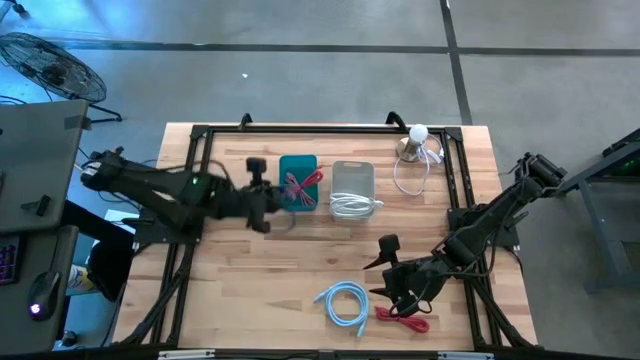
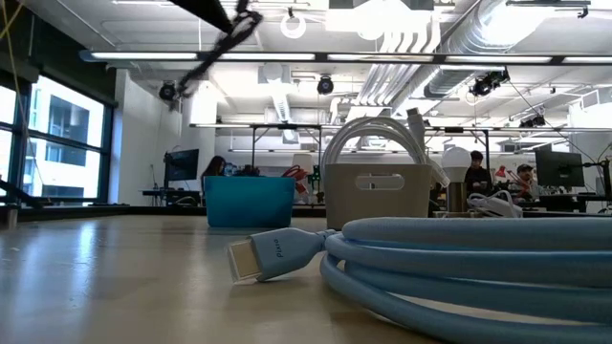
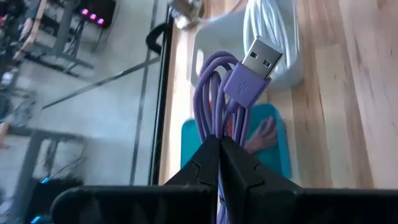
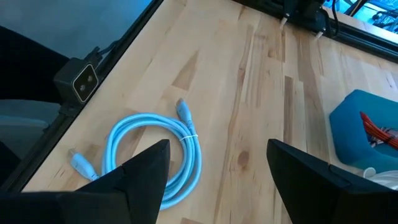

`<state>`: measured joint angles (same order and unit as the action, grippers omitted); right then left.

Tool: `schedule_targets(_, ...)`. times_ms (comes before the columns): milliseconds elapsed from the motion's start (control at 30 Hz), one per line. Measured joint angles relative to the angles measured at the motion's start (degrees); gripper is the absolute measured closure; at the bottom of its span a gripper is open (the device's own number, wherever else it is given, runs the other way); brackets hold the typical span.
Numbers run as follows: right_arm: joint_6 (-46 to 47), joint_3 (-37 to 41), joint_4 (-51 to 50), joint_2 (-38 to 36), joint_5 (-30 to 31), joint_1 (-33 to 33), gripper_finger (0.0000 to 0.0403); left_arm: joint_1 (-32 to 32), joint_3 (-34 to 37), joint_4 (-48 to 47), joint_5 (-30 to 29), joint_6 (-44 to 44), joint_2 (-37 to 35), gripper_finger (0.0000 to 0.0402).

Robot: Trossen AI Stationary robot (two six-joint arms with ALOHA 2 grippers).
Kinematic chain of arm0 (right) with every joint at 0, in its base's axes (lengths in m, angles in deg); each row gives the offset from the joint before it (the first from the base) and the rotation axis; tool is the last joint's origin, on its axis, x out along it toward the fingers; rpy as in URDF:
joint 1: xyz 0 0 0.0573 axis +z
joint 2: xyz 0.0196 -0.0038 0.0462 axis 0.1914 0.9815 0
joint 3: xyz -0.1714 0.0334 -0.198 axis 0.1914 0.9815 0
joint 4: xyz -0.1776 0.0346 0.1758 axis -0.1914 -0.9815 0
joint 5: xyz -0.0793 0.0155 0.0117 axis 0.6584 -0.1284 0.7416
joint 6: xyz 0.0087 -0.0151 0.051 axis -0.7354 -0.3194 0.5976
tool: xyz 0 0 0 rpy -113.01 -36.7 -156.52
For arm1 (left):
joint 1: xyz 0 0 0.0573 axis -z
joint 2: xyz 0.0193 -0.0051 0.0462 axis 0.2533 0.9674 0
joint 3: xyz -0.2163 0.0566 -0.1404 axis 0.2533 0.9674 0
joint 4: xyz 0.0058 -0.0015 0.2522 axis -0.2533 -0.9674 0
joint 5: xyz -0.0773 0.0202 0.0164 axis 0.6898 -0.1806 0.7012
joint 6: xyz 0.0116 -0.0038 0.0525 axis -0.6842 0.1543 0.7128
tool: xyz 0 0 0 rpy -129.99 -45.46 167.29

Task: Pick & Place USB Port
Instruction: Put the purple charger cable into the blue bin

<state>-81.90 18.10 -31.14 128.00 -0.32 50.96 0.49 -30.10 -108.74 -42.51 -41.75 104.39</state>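
A coiled purple USB cable with a silver plug is in my left gripper, which is shut on it. The gripper hovers beside the teal bin, which has a red cable in it. My left gripper stands at the bin's left side in the high view. My right gripper is open above the table. It is close to a coiled light-blue cable that lies flat on the wood. In the high view the right gripper is right of that cable. My left gripper pinches the bundled loops of the purple cable between its two shut fingers, several strands together. The coil and its plug stick out past the fingertips, lifted clear above the teal bin.
A white bin with a white cable stands right of the teal bin. Another white cable and a round white-topped object sit near the far right corner. A red cable lies by the near edge. A black frame borders the table.
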Motion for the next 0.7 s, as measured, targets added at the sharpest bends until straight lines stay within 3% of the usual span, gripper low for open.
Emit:
schedule_targets(233,0.0,0.0,0.0,0.0,0.1,0.0,0.0142,-15.1,8.2,17.9,16.7,12.3,-2.9,0.0401)
schedule_targets(567,-0.4,0.0,-0.3,0.0,0.2,0.0,0.0142,-32.1,24.6,43.4,41.5,15.5,-2.8,0.0401)
schedule_targets(700,-1.5,0.0,-0.3,0.0,1.5,0.0,0.0142,-35.2,28.6,49.1,45.9,15.6,-2.8,0.0401)
